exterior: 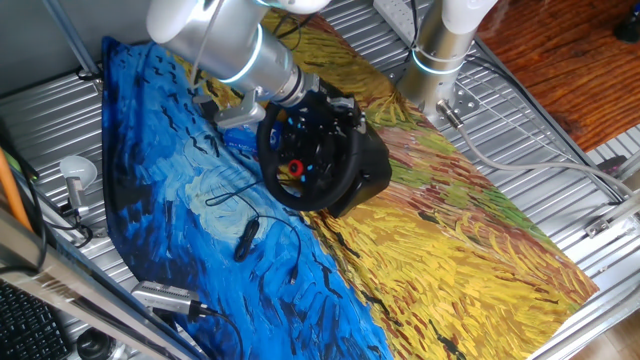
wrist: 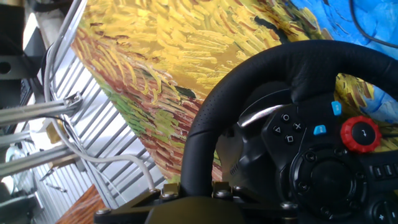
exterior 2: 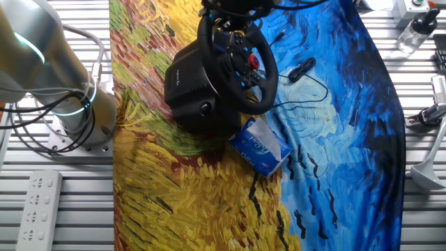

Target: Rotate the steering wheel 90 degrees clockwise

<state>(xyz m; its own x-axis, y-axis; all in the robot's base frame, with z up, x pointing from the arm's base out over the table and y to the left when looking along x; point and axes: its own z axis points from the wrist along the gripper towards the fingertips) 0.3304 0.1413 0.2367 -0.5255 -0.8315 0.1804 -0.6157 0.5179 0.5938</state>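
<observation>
The black steering wheel (exterior: 300, 197) stands on its bulky black base (exterior: 372, 172) in the middle of the painted cloth. Its hub shows blue buttons and a red knob (exterior: 296, 167). My gripper (exterior: 305, 103) is at the wheel's top rim. In the hand view the thick rim (wrist: 205, 130) runs down between my two fingers, and the gripper (wrist: 193, 190) is shut on it. The red knob (wrist: 360, 134) is at the right of the hub. In the other fixed view the wheel (exterior 2: 268, 84) faces right and the gripper (exterior 2: 226, 12) is at the top edge.
A thin black cable with an inline pod (exterior: 245, 238) lies on the blue cloth in front of the wheel. A blue tissue pack (exterior 2: 259, 145) lies against the base. The arm's pedestal (exterior 2: 77, 111) and a power strip (exterior 2: 38, 202) stand beside the cloth.
</observation>
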